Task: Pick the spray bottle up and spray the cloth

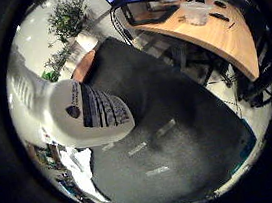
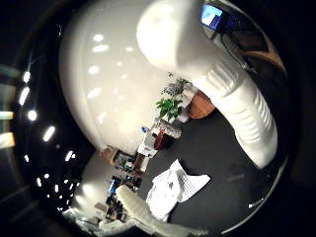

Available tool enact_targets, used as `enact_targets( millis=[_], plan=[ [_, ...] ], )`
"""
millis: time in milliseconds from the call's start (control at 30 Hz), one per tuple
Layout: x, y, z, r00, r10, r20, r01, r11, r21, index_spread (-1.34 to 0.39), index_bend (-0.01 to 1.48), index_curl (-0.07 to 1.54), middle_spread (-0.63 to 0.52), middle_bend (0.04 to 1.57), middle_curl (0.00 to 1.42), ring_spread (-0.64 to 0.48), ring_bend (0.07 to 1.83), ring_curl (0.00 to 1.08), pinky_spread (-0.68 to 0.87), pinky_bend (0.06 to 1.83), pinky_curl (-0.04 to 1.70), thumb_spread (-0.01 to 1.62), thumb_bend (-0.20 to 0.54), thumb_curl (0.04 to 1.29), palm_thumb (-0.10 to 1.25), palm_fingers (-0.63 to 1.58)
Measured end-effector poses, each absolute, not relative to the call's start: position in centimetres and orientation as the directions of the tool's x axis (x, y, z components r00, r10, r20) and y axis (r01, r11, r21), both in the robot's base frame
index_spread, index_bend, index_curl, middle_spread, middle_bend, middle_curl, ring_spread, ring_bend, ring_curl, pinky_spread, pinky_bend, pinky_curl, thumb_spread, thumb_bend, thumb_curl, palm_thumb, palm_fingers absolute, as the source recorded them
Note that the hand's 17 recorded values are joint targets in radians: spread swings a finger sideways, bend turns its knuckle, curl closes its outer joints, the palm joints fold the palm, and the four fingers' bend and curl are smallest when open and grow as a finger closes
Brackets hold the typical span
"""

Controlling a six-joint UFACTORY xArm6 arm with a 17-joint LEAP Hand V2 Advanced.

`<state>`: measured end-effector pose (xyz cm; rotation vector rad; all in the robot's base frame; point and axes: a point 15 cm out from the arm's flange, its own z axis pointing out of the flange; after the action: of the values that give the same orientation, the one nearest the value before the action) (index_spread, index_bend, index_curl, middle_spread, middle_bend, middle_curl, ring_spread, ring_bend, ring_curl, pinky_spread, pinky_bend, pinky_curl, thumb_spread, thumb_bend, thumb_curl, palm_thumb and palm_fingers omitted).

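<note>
The white spray bottle fills much of both palm views, so it lies close against my palm. It has a ribbed neck and a dark printed label, and it hangs tilted above the dark grey table mat. One white finger of my right hand curls in at the edge of the thumb side view, and the hand is shut on the bottle. The crumpled white cloth lies flat on the mat below the bottle, apart from it.
Strips of pale tape mark the mat. Beyond the mat stand a curved wooden desk with monitors and a clear plastic box, potted plants, and cluttered shelves.
</note>
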<state>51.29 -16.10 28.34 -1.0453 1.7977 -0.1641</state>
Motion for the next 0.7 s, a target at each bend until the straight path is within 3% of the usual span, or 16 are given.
enact_targets(
  millis=[433,700],
  plan=[
    [54.2,-12.8,26.9,-0.092,-0.714,-0.694,-0.617,0.588,-0.523,0.06,0.14,0.16,0.38,0.15,0.04,0.47,0.18,0.08,0.56,0.67,0.31,0.91,-0.032,0.32,0.25,-0.15],
    [55.7,-10.9,27.2,-0.06,-0.715,-0.696,-0.638,0.564,-0.525,0.03,0.17,0.21,0.32,0.17,0.12,0.41,0.26,0.15,0.61,0.73,0.31,0.92,-0.031,0.33,0.26,-0.01]
  ],
)
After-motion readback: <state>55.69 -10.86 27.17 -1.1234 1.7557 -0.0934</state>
